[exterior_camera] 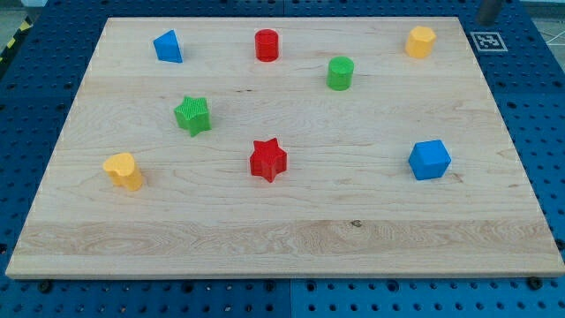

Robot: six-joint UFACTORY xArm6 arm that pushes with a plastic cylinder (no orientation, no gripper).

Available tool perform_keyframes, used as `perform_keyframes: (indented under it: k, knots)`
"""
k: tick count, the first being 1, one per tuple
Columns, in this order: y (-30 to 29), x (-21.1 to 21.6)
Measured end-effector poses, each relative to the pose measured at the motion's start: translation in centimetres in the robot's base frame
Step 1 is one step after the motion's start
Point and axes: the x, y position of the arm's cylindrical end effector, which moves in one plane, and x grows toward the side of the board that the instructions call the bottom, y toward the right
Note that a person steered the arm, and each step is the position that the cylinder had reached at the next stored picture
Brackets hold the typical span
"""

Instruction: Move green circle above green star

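Observation:
The green circle [340,72], a short cylinder, stands on the wooden board [291,238] right of centre near the view's top. The green star [192,115] lies to the left of it and a little lower, well apart. A dark rod shows only at the view's top right corner, past the board's edge; my tip [484,19] is far to the right of and above the green circle, touching no block.
A blue triangular block [167,46], a red circle [267,44] and a yellow hexagon [421,41] lie along the top. A red star [267,160], a yellow block [124,170] and a blue cube [429,159] lie lower. A black-and-white marker [487,41] sits by the top right corner.

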Motion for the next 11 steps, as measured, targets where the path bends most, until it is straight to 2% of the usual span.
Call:
perform_keyframes:
  k: [2,5,7,11]
  knots:
    - [-1.3,1.4]
    - [-7.0,9.1]
    - [-14.5,10.1]
    - [-23.9,12.9]
